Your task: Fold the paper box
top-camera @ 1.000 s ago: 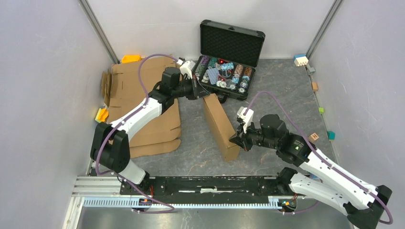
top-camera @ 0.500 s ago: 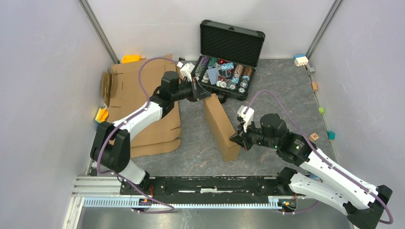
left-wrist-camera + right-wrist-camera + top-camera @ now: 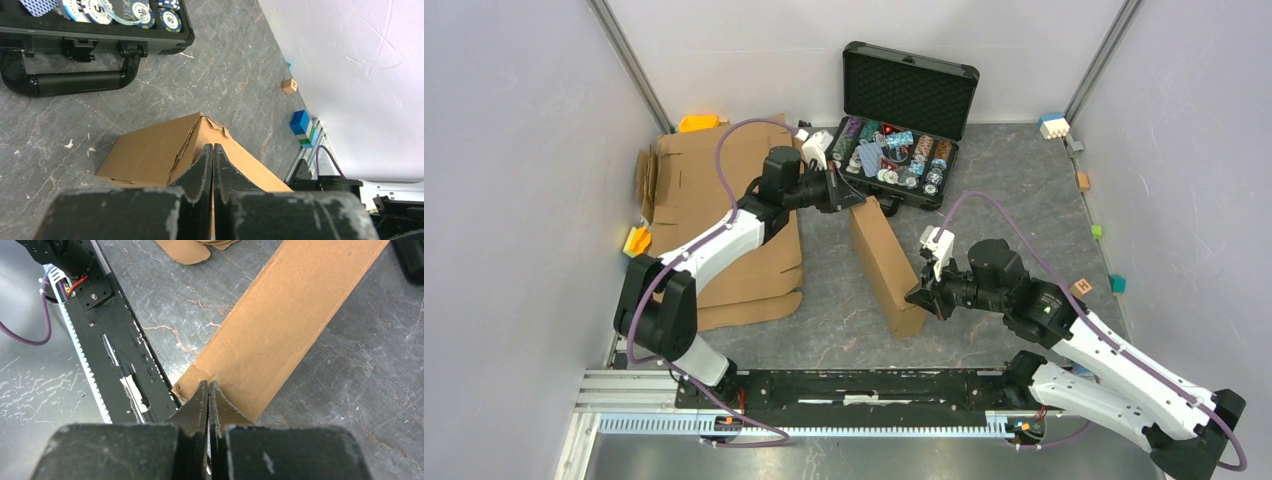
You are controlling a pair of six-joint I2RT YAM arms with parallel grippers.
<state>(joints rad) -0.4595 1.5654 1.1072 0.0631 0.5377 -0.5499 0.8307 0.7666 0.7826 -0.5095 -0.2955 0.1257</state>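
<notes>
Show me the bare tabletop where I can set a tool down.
Free: grey tabletop between the paper box and the flat cardboard sheets; also right of the black case, up to the small blocks along the right edge. Crowded: the left side under cardboard.

One paper box point(image 3: 886, 266), one black case point(image 3: 911, 95), two arms point(image 3: 724, 235) point(image 3: 1104, 350)

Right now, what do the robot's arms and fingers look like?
The left arm and right arm have white shells with chunky black joints. A purple cable loops along each one, and a small white camera block sits on each wrist. The fingers are black, flat, pointy and scuffed grey.
</notes>
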